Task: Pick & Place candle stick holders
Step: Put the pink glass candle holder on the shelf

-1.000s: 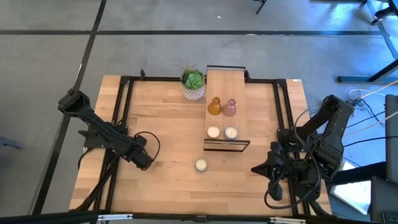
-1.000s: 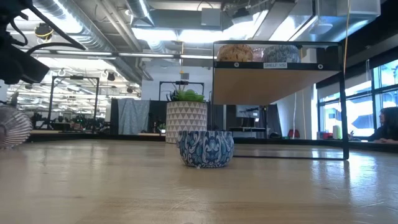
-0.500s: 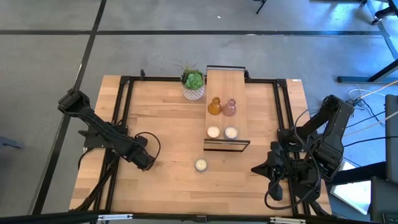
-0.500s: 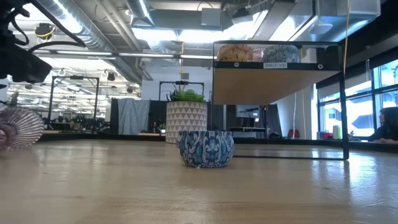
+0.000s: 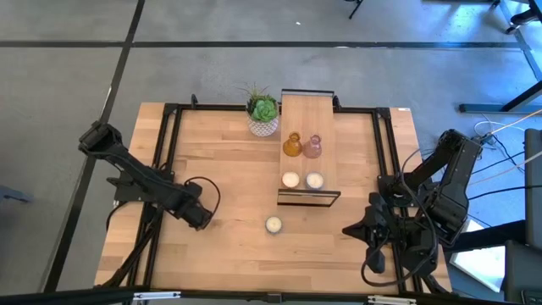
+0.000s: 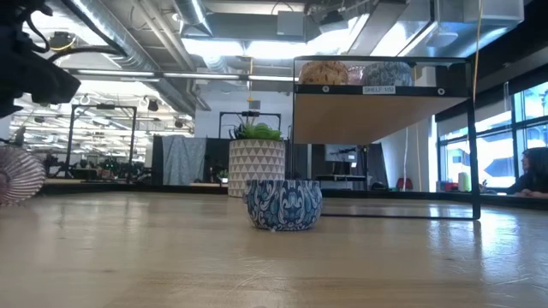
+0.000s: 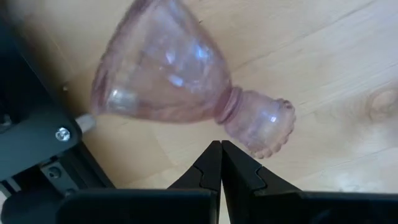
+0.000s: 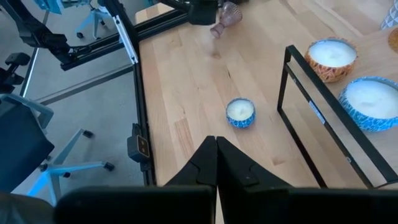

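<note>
A pale pink candle stick holder (image 7: 180, 81) lies on its side on the wood near the table's left edge; it also shows at the left of the low view (image 6: 17, 173). My left gripper (image 7: 221, 146) points down, shut, its tips just beside the holder's waist and small top end. An amber holder (image 5: 292, 145) and a second pink holder (image 5: 312, 146) stand upright on the shelf (image 5: 306, 114). My right gripper (image 8: 216, 142) is shut and raised at the table's right side (image 5: 349, 230), holding nothing. My left gripper comes from above with shut fingers next to the lying holder's waist (image 7: 231, 112). I cannot tell whether the tips touch the glass. Nothing is between the fingers.
Two candles in bowls (image 5: 290, 180) (image 5: 314, 180) sit on the shelf's near end. A blue patterned candle bowl (image 5: 273, 224) stands on the table in front of it. A green plant in a white pot (image 5: 263, 114) stands at the far edge. A black frame (image 5: 169, 152) rims the table.
In the low view the lying pink holder has rocked a little to one side and back. Both grippers have stayed shut.
</note>
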